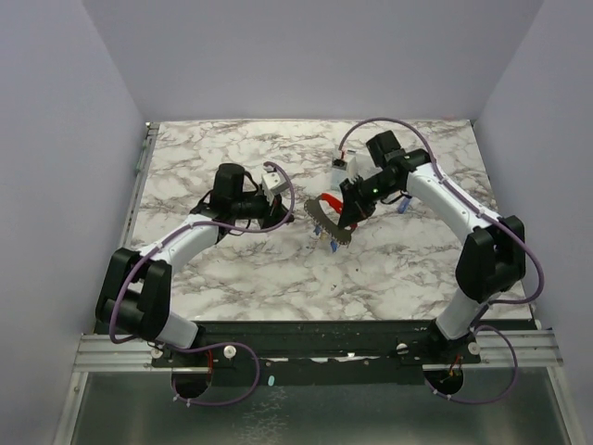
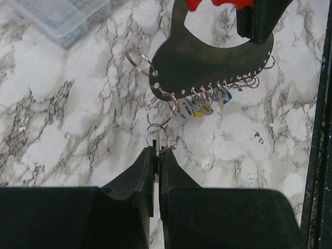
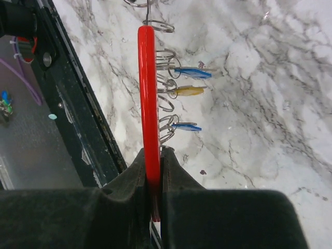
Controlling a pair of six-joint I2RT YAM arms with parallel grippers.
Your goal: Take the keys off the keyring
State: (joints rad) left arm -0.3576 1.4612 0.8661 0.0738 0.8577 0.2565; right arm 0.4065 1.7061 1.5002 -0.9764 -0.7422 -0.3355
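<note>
Left fingers: my left gripper is pressed narrow, its tips pinching the lowest split ring of a short chain. A thin silvery sliver shows between the tips; I cannot tell whether it is a key.
Right fingers: my right gripper is clamped on the red grip, which runs edge-on straight out from between my pads.
Keyring plate: a dark, flat, rounded keyring plate joined to the red grip. It has a row of small holes along its curved edge, and many wire rings hang from them. In the top view it is held between my two arms, above the table.
Chain: the pinched ring links to a larger ring above it, which hangs from a hole at the plate's left end.
Keys: the keys hang in a tight bunch from the rings under the plate's curved edge, just right of the chain. I see blue heads and one yellow head. From my right wrist they stick out sideways to the right of the red grip, apart from my pads.
Table: white marble-patterned table lies beneath everything.
Box: a clear plastic box rests on the table, well away from the keys.
</note>
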